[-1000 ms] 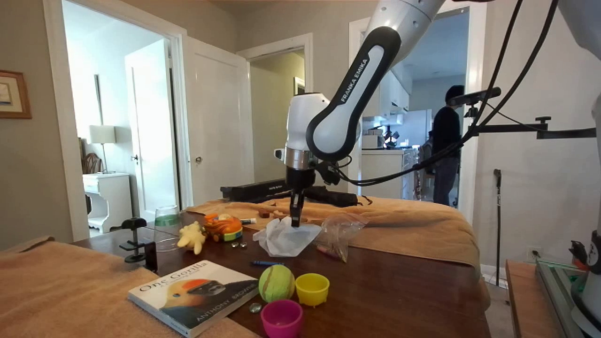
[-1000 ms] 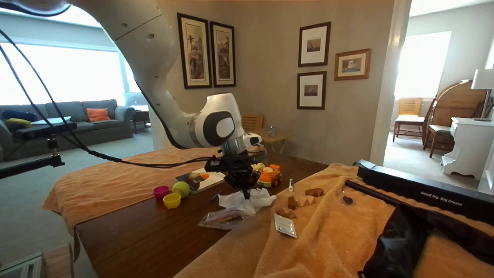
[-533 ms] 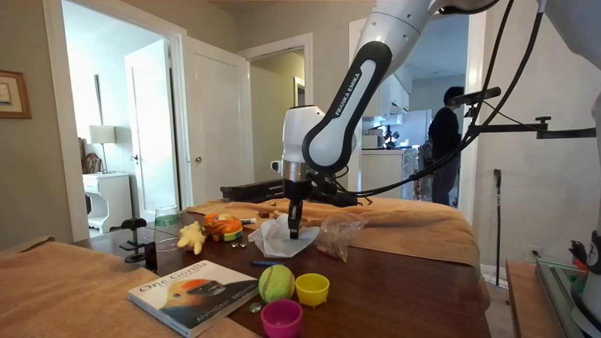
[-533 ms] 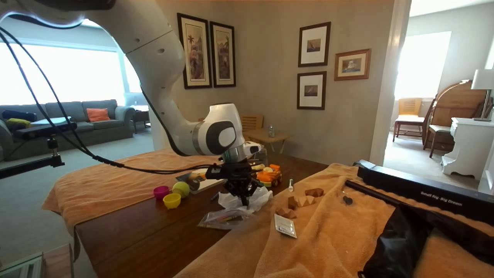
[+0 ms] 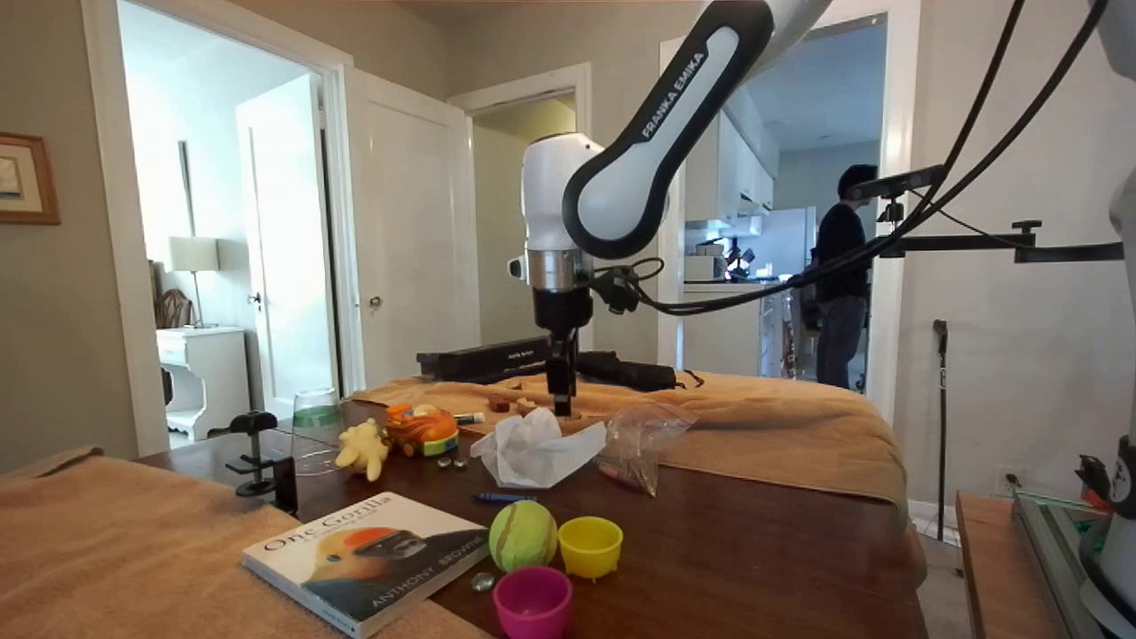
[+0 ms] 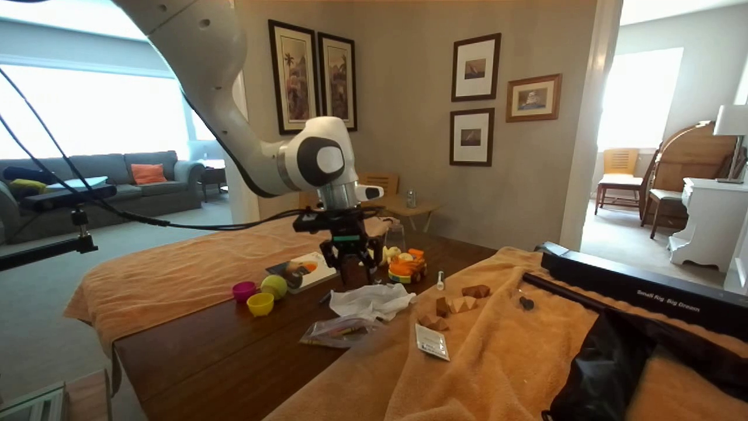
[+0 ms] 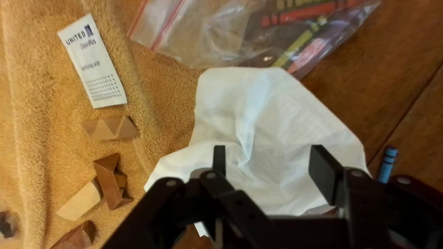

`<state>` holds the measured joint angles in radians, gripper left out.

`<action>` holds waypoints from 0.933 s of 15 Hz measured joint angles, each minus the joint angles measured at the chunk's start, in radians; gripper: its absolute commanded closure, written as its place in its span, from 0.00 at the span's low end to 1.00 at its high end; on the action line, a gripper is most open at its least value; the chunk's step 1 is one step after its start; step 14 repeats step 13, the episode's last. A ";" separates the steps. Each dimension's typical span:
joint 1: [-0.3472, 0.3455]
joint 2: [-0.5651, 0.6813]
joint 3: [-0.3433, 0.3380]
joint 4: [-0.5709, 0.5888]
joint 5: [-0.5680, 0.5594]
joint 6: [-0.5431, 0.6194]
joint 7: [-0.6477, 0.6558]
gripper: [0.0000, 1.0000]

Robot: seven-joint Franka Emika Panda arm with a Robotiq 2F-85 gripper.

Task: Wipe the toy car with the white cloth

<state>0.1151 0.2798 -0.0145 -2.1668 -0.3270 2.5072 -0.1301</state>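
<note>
Okay, so the big change on my end: the gripper has come up off the white cloth. It's no longer pinched together down in the folds; the jaws now stand well apart with nothing between them that I can see. The cloth lies crumpled on the table, one side looking like it overlaps the edge of the orange towel.

For the task that means no wiping at this instant. My guess is I've either let go after a pass or I'm setting up a better grab, and the pictures don't settle which.

The toy car sits towards the table's far edge in an exterior view, near the cloth but apart from it as far as I can tell. It isn't in the wrist view at all, so I lean on the exterior cams for reaching it.

What the wrist view does give me is the gap: an exterior view has the fingers edge-on, so they merge into pretty much one dark stick. I can also read some print on the United sanitizing wipe sachet and pick out the crayons inside the zip bag
</note>
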 measured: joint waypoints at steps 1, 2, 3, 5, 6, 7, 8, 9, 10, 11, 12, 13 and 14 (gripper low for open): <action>0.005 -0.038 0.009 -0.011 0.007 -0.056 0.027 0.01; 0.008 -0.075 0.023 -0.020 0.019 -0.123 0.051 0.00; 0.009 -0.115 0.040 -0.030 0.045 -0.186 0.063 0.00; 0.009 -0.199 0.074 -0.053 0.120 -0.279 0.064 0.00; 0.009 -0.235 0.085 -0.064 0.139 -0.301 0.064 0.00; 0.009 -0.264 0.091 -0.075 0.149 -0.314 0.064 0.00; 0.009 -0.279 0.092 -0.085 0.150 -0.317 0.064 0.00; 0.008 -0.285 0.092 -0.091 0.150 -0.317 0.064 0.00; 0.007 -0.286 0.092 -0.095 0.150 -0.317 0.064 0.00; 0.007 -0.285 0.092 -0.099 0.150 -0.317 0.064 0.00; 0.007 -0.286 0.092 -0.101 0.151 -0.317 0.064 0.00; 0.007 -0.286 0.092 -0.103 0.151 -0.317 0.064 0.00; 0.007 -0.286 0.092 -0.103 0.151 -0.317 0.064 0.00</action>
